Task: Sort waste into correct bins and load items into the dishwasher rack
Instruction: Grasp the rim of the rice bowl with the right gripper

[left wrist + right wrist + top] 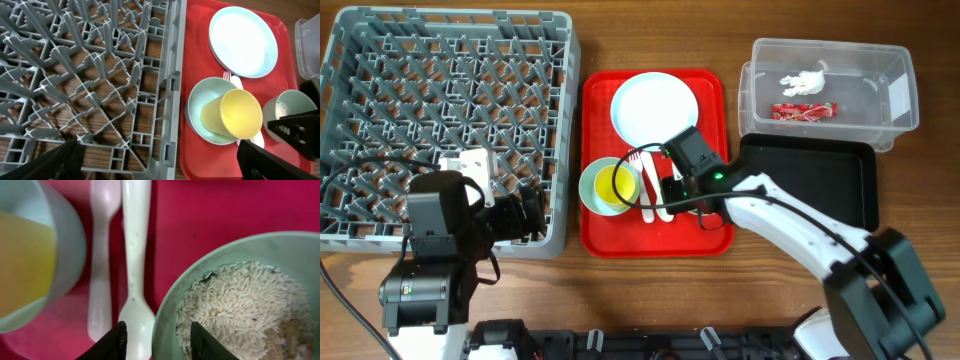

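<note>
Wooden tabletop [660, 30]: right arm [790, 225] stretches low across the red plastic serving tray [705, 85], right gripper [159, 341] partly open, fingers [112, 342] closing astride the rim of a small pale green-blue bowl [210, 255] holding beige-white rice-like crumbs [240, 310]. Left arm [435, 230] sits folded at the front edge of the big grey pegged plastic rack [450, 90], left gripper [162, 167] spread wide, holding nothing.

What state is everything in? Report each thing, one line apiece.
dishwasher rack: empty
plate: empty, on red tray
yellow cup: empty, nested in a bowl
other bowl: holds rice, on red tray
fork: flat on red tray
spoon: flat on red tray
tissue: in clear tub
wrapper: in clear tub
black tray: empty
left gripper: open, over rack edge
right gripper: partly open, closing, straddling rice bowl's rim
</note>
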`<state>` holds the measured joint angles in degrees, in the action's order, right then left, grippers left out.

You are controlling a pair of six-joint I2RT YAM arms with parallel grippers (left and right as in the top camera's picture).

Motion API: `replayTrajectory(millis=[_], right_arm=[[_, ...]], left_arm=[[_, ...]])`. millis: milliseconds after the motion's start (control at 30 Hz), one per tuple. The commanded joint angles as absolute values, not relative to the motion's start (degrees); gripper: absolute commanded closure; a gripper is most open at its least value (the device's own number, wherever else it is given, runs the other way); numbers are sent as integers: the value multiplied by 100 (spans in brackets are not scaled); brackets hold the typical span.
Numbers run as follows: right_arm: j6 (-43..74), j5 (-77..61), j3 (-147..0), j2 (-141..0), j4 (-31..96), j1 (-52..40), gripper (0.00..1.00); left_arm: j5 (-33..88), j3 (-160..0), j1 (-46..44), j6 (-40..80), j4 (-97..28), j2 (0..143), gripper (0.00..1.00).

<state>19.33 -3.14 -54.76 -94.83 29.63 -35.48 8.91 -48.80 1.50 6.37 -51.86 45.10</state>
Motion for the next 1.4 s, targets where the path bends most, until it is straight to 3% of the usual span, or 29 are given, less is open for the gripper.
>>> replayTrajectory(millis=[0, 400, 933, 1367], right_arm=[[2014, -296, -5435, -9782, 2936, -3583, 64], [2265, -276, -5443, -9850, 2939, -3575, 95], [2246, -268, -6519, -8956, 4108, -3339, 96], [1817, -2102, -6434, -8228, 4434, -1352, 96]], left_arm=[[958, -5000, 139, 690, -5175, 4493, 0], [958, -5000, 139, 690, -5177, 4493, 0], [958, -5000, 139, 687, -5177, 4493, 0], [958, -5000, 139, 687, -5175, 4493, 0]])
